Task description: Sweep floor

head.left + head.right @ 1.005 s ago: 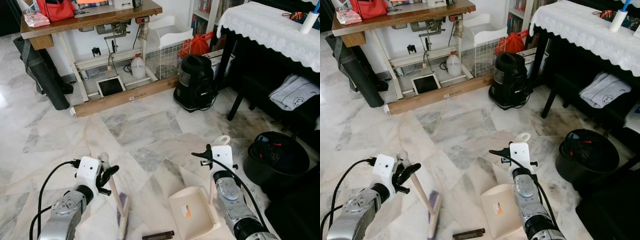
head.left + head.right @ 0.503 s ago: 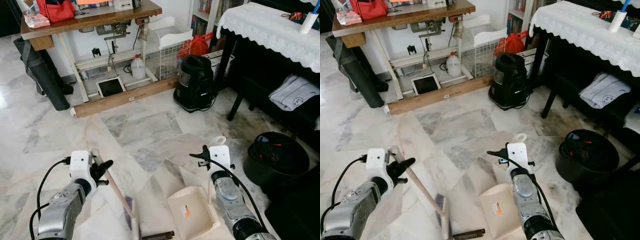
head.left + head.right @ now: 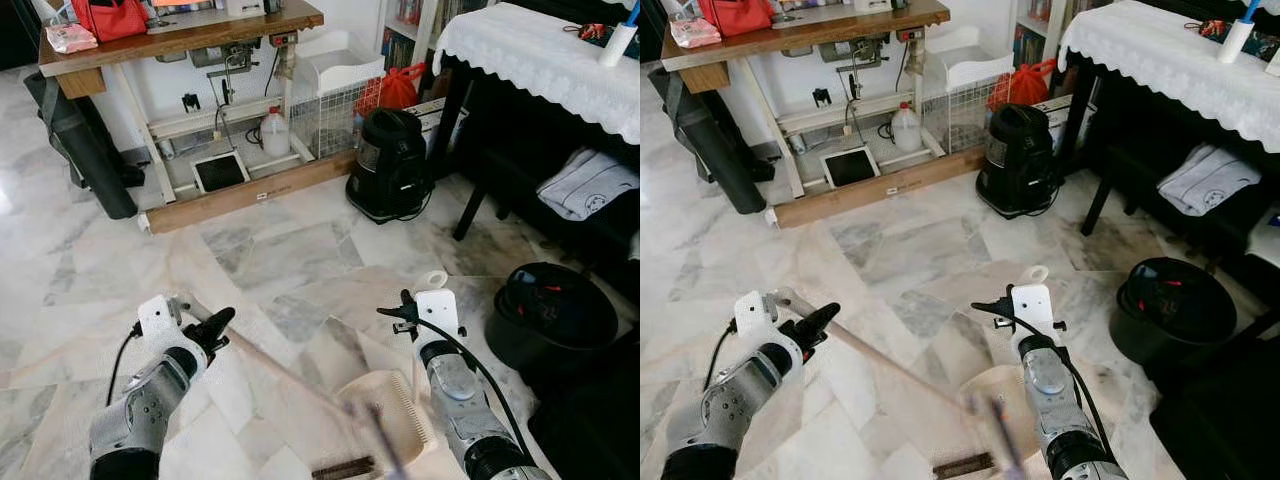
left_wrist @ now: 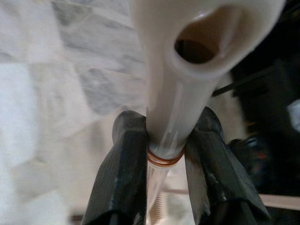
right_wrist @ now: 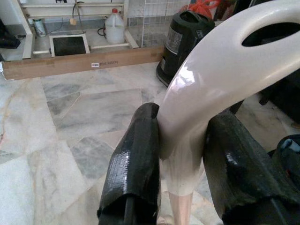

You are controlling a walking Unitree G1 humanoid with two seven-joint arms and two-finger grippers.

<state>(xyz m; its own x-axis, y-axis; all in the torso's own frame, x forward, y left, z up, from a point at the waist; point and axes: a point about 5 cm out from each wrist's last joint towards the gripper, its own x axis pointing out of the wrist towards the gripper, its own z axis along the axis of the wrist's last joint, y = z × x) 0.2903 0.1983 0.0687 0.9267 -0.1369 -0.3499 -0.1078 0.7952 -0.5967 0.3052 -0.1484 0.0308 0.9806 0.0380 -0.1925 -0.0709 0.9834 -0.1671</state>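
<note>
Two black fingers of the left gripper (image 4: 164,154) are clamped on the cream plastic handle of a small hand broom (image 3: 290,372), just below its hanging hole, where an orange rubber band is wound round the shaft. From that grip the broom's shaft is slanted down and across the white-and-grey marble floor (image 3: 280,250) to the cream plastic dustpan (image 3: 385,415), where its head is blurred; what may be dark bristles is seen over the pan's mouth. A short dark brown strip (image 3: 343,467) lies on the floor just in front of the dustpan, touching or nearly touching its lip.

The right gripper (image 5: 180,154) is closed on the curved, looped handle of the dustpan, which is held upright at the pan's right side while the pan is rested on the floor.

Beyond the dustpan a black canister vacuum cleaner (image 3: 388,165) is stood, and farther back a wooden sewing table (image 3: 175,40). To the dustpan's right a black round bin (image 3: 555,310) is set near a table draped in white lace cloth (image 3: 540,55).
</note>
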